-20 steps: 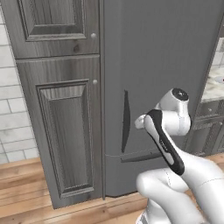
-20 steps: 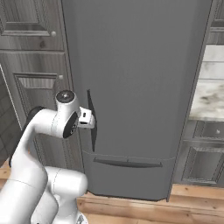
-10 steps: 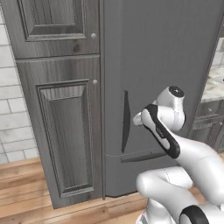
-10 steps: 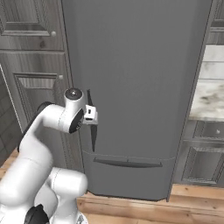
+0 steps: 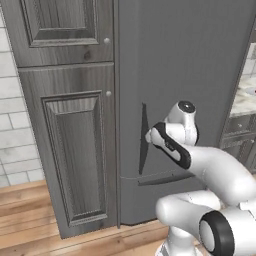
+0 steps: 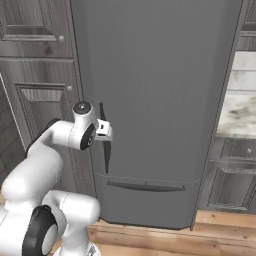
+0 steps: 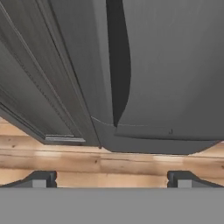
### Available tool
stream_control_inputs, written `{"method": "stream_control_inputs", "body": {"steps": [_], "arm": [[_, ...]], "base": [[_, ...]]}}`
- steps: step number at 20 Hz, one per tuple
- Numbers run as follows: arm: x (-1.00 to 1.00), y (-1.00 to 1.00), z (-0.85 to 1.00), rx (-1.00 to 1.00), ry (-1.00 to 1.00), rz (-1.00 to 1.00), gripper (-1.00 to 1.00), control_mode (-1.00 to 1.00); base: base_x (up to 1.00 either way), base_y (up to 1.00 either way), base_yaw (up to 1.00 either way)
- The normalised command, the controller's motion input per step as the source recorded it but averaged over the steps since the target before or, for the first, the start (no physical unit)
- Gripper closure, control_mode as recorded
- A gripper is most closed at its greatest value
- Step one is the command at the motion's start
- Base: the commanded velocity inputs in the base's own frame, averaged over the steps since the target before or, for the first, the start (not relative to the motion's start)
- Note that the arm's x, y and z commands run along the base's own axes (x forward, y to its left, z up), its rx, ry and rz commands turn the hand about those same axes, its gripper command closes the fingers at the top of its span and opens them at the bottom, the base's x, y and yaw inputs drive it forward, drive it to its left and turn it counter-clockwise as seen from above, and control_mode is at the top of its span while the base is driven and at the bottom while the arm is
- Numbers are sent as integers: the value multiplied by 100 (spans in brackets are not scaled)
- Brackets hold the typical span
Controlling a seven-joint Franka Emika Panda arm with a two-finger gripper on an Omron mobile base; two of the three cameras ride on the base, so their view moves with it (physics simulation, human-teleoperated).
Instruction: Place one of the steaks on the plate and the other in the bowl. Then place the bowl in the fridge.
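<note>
The fridge (image 5: 195, 60) (image 6: 160, 75) is a tall flat grey appliance with its door shut. Its dark vertical handle (image 5: 143, 142) (image 6: 105, 155) runs down the door's left edge. My gripper (image 5: 148, 136) (image 6: 108, 131) is at mid-height of the handle, right beside it, and I cannot tell whether it touches. In the hand view the handle (image 7: 119, 65) stands ahead of the gripper (image 7: 111, 179), whose fingertips (image 7: 41, 179) are wide apart and open with nothing between them. The steaks, the plate and the bowl are out of view.
Wood-grain panelled cabinets (image 5: 75, 150) (image 6: 35, 55) stand flush against the fridge's left side. A marbled counter (image 6: 237, 117) with drawers (image 6: 232, 185) below is to its right. Wooden floor (image 5: 30, 200) runs in front.
The hand has crept a little closer to the fridge handle as the arm reached forward. The jaws have stayed open and the door has stayed shut.
</note>
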Motion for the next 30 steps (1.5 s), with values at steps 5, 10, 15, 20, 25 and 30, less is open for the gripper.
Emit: {"method": "stream_control_inputs", "body": {"steps": [5,10,15,20,25,30], "arm": [[33,2,0,0,0,0,-100,-100],[58,0,-13,0,-2,0,-100,-100],[46,0,-24,0,-3,0,-100,-100],[53,0,-14,-3,-1,0,-100,-100],[36,0,-16,-3,-2,-4,-100,-100],[18,2,-11,0,-3,-4,-100,-100]], "base": [[0,0,0],[0,0,0],[0,0,0],[0,0,0],[0,0,0],[0,0,0]]}}
